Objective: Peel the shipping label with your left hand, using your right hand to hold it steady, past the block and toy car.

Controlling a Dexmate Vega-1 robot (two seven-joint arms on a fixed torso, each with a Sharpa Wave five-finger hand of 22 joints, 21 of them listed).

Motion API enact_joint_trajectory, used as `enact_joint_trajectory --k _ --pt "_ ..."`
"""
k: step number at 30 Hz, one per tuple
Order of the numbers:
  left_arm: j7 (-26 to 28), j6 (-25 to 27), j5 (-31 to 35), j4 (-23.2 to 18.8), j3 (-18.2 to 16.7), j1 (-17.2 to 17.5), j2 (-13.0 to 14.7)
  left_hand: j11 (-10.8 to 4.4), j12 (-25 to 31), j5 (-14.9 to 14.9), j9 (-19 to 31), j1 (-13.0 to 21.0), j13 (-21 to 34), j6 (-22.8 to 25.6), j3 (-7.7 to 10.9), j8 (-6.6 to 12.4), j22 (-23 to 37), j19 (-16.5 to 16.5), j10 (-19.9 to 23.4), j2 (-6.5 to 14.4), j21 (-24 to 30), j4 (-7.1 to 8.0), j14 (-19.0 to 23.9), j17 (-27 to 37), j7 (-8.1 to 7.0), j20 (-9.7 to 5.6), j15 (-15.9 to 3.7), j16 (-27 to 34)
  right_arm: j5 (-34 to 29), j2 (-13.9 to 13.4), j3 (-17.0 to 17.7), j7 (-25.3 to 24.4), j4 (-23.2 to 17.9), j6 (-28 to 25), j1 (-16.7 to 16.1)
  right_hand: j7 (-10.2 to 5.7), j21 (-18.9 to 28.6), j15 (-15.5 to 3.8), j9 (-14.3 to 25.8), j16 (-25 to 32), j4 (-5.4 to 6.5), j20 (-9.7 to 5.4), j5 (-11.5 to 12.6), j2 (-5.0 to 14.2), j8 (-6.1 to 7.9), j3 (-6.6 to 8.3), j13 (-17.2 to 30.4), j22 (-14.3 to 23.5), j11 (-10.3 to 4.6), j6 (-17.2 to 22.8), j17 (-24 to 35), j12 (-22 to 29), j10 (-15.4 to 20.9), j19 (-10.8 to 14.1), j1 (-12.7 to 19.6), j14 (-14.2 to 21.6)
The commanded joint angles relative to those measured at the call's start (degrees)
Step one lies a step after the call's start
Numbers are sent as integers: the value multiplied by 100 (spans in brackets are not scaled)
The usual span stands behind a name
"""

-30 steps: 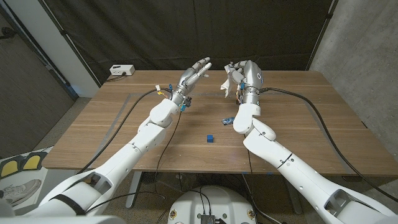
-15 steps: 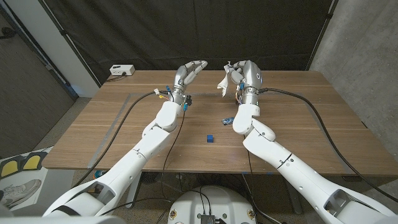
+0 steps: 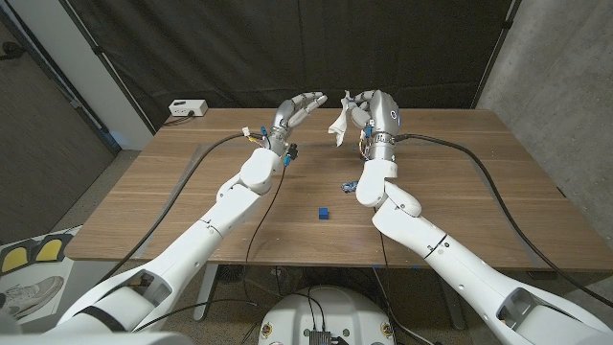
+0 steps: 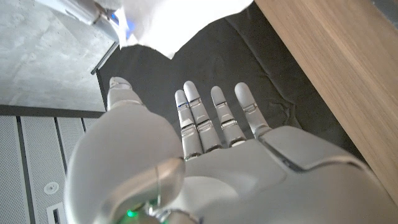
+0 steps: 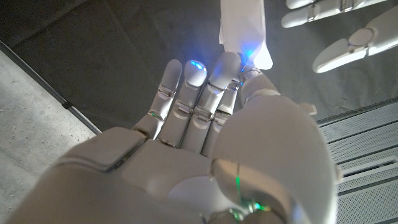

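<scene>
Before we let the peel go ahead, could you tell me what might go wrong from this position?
1. The right hand holds the shipping label by one end only, so the loose paper may swing away from the left hand.
2. The left hand is open and apart from the label; closing now could miss the edge.
3. A dropped label could land by the toy car or the block.

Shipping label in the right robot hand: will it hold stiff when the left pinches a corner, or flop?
Probably floppy: the shipping label hangs bent and creased from the right robot hand. It looks thin and light, so it may swing away as the open left robot hand closes in. Held only at one end, it could twist.
</scene>
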Motion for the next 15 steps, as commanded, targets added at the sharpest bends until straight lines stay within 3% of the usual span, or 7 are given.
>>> enact_joint_trajectory --k 1,7,15 --pt "-417 175 -31 -18 187 -267 210 -16 -5 79 55 75 28 15 -68 20 28 -1136 -41 -54 55 -29 -18 37 -53 44 -337 6 -119 67 -101 40 214 71 162 29 67 -289 27 -69 -8 -63 42 21 23 75 30 -26 -66 80 50 50 8 -19 21 26" --pt "-377 212 14 -23 219 -302 202 -157 74 170 129 344 39 215 -29 141 36 -899 173 3 147 -134 196 69 -129 -8 -432 98 -180 64 -153 30 285 133 211 28 107 -292 52 -152 -2 -65 59 3 26 142 64 -83 -69 79 82 65 -5 -38 -14 41" --pt "-237 164 -24 36 210 -290 77 -298 247 235 241 607 19 815 7 471 32 -588 743 126 268 -213 603 106 -216 -45 -595 235 -297 59 -209 -6 307 150 225 19 189 -295 96 -256 -5 -74 78 -52 31 267 38 -188 -75 82 188 48 11 -65 -67 101"
